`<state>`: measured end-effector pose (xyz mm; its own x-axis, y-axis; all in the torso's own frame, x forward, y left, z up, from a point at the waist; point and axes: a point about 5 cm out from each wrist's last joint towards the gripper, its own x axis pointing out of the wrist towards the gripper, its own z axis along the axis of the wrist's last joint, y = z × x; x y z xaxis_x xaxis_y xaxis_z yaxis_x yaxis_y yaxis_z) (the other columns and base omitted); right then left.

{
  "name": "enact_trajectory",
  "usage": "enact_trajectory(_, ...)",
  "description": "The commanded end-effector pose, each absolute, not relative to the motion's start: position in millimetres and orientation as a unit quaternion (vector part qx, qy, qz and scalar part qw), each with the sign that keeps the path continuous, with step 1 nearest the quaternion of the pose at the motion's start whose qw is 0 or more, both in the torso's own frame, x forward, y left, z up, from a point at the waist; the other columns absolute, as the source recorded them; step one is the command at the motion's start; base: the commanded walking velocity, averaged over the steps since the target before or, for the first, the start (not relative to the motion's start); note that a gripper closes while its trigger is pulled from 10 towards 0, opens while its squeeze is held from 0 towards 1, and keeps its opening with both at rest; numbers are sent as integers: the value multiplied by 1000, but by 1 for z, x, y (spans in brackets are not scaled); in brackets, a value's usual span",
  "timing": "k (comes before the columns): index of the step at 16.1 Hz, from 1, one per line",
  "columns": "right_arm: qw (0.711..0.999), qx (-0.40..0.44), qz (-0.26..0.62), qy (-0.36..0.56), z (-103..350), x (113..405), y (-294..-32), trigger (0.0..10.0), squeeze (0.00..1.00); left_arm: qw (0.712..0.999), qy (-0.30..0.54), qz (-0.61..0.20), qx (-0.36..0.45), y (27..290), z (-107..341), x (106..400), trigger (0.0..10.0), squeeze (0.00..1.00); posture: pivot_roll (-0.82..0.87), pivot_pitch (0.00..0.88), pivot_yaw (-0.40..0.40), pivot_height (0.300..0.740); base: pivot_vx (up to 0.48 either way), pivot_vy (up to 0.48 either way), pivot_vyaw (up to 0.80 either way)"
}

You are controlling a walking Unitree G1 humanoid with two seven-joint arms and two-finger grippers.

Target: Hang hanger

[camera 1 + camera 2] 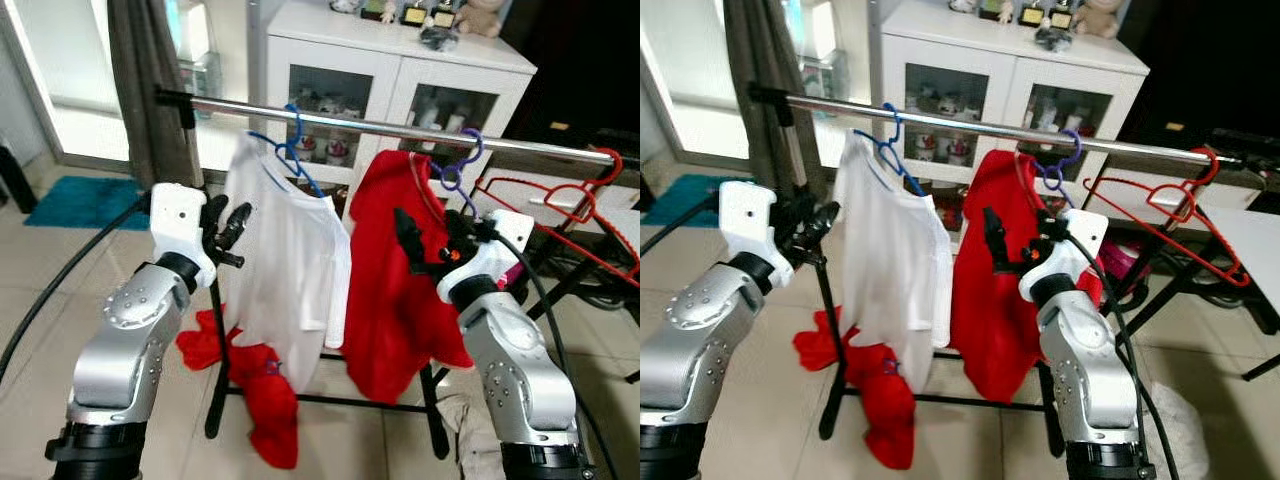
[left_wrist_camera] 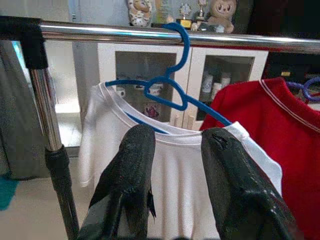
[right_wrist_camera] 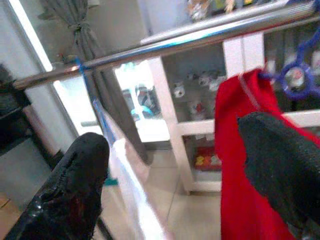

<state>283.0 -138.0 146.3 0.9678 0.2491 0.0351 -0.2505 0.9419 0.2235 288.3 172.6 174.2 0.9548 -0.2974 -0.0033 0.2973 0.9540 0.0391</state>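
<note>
Because its hook is over the rail (image 1: 400, 128), the blue hanger (image 1: 290, 150) already carries the white shirt (image 1: 285, 270) clear of the floor; you will find it toward the rail's left end, near the upright post (image 2: 47, 135).

Item, purple hanger (image 1: 458, 165): hooked on the same rail further right, bearing the red shirt (image 1: 395, 290), which hangs just beside the white one.

Item, red hanger (image 1: 560, 205): bare, hooked at the rail's far right end, well apart from both hands.

Item, red cloth (image 1: 262, 395): on the floor under the white shirt, by the rack's foot.

Item, left hand (image 1: 228, 232): fingers (image 2: 125, 185) parted and released, grasping nothing, raised just left of the white shirt and below the blue hanger's hook.

Item, right hand (image 1: 428, 248): fingers (image 3: 75, 185) spread wide, empty, held in front of the red shirt, below the purple hanger.

Item, white cabinet (image 1: 400, 70): behind the rail, glass doors, ornaments on top.

Judgement for you: both garment hangers look hung, so the step appears complete or nearly so; neither hand touches a hanger.
</note>
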Motion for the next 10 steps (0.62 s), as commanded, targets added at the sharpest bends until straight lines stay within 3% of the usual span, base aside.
enact_trajectory(1,985,102,137,2,147,283,-137,10000,1000,986,-4,-166,16,166,174,286,10000,0,-9,0,-79,740,0,0,0)
enact_trajectory(2,984,105,141,5,147,284,-136,10000,1000,986,-3,-168,17,164,173,286,10000,0,-5,0,-76,740,322,0,0)
enact_trajectory(5,986,105,128,-4,146,286,-136,10000,1000,985,9,-168,33,169,169,286,10000,0,-7,0,-82,740,373,0,781)
enact_trajectory(10,985,136,107,-18,149,290,-143,10000,1000,983,13,-176,40,167,168,290,10000,0,-3,0,-78,740,398,0,0)
